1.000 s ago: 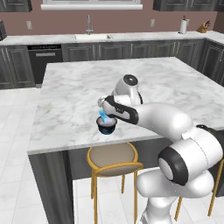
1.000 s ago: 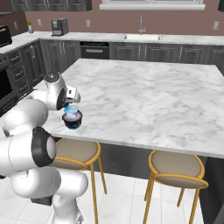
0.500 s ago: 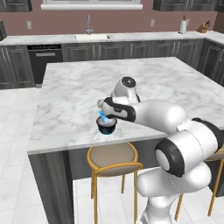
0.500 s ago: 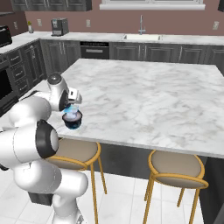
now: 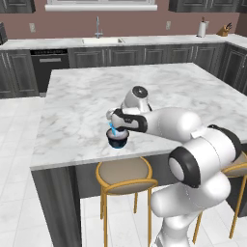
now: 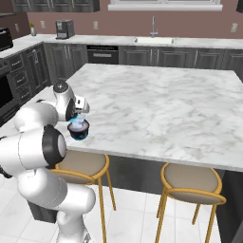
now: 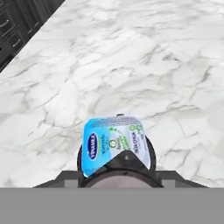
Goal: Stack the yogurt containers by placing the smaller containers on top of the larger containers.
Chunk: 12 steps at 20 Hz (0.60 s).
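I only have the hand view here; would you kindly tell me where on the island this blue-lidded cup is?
Observer: Near the front edge of the island, directly above a stool.
Operator: Is it down on the dark cup yet?
Observer: From the side, the blue cup appears to rest on the wide dark cup.
Operator: And the gripper?
Observer: The gripper reaches down from the arm and is open at the blue cup.

A light-blue yogurt cup [image 7: 114,144] with a printed foil lid sits low in the middle, above a dark round rim [image 7: 131,168] that crosses its lower edge. White marble counter [image 7: 131,65] spreads behind; dark cabinets [image 7: 17,26] show top left.
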{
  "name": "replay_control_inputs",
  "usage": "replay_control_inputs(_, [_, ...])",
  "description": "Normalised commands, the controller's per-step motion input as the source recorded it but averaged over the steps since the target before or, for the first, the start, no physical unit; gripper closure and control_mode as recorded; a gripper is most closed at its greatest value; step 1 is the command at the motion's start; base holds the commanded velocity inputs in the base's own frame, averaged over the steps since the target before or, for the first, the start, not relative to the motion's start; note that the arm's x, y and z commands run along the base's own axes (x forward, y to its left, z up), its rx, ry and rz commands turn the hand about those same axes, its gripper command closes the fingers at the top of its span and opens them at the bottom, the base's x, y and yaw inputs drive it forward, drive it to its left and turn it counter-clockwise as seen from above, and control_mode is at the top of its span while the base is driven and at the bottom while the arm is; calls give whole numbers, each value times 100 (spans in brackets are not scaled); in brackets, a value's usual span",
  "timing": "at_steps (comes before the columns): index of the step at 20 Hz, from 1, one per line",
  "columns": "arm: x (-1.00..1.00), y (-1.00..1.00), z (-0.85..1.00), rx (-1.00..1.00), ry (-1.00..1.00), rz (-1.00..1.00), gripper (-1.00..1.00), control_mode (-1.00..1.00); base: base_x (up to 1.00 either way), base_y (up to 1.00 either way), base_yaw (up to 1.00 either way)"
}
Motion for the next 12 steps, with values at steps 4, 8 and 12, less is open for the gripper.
replay_control_inputs(4, [9,6,-9,0,0,0,100,-100,0,0,0])
replay_control_inputs(8, [9,6,-9,0,0,0,100,-100,0,0,0])
replay_control_inputs(12, [10,5,-9,0,0,0,100,-100,0,0,0])
